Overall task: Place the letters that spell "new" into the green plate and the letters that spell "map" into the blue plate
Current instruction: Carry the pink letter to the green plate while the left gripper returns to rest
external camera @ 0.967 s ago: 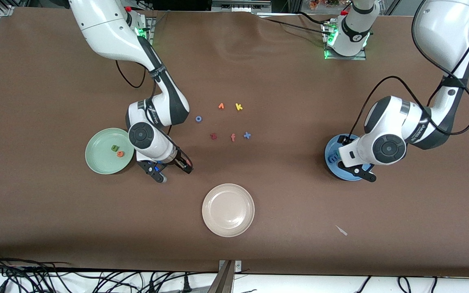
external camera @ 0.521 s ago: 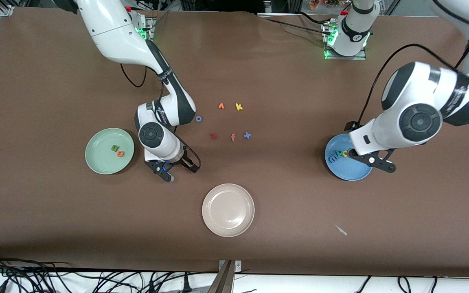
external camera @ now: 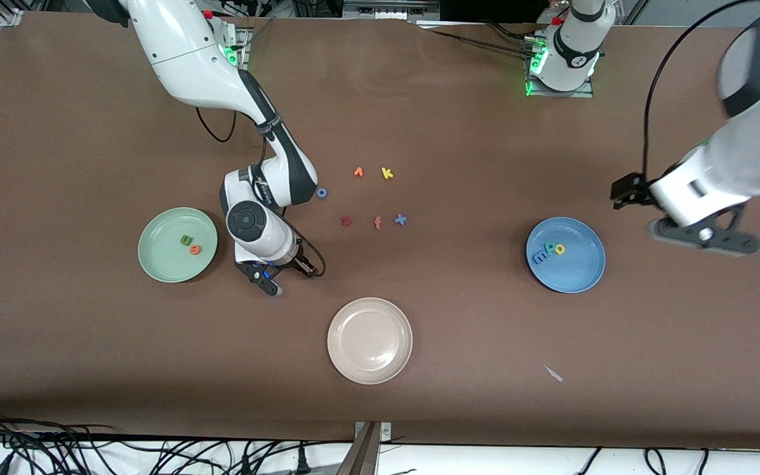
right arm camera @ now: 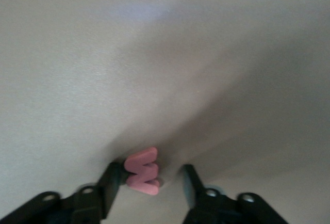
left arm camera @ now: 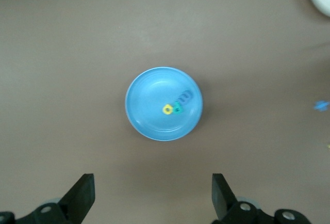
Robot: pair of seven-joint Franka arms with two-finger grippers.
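Front view: right gripper (external camera: 285,276) is down on the table at 3 o'clock of the green plate (external camera: 156,264), which holds n (external camera: 185,240) and e (external camera: 194,249). Blue plate (external camera: 581,277) holds m, p, a.

Left wrist: left gripper (left arm camera: 152,198) wide, empty, likely done.

Right wrist: jaws half-closed around w (right arm camera: 142,171), one finger touching it

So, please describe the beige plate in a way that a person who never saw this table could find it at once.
On the brown table, look at the edge nearest the front camera, much nearer the right arm's end than the left arm's. There lies the beige plate, nearer the camera than the scattered letters. Unlike the green plate and the blue plate, it holds no letters.
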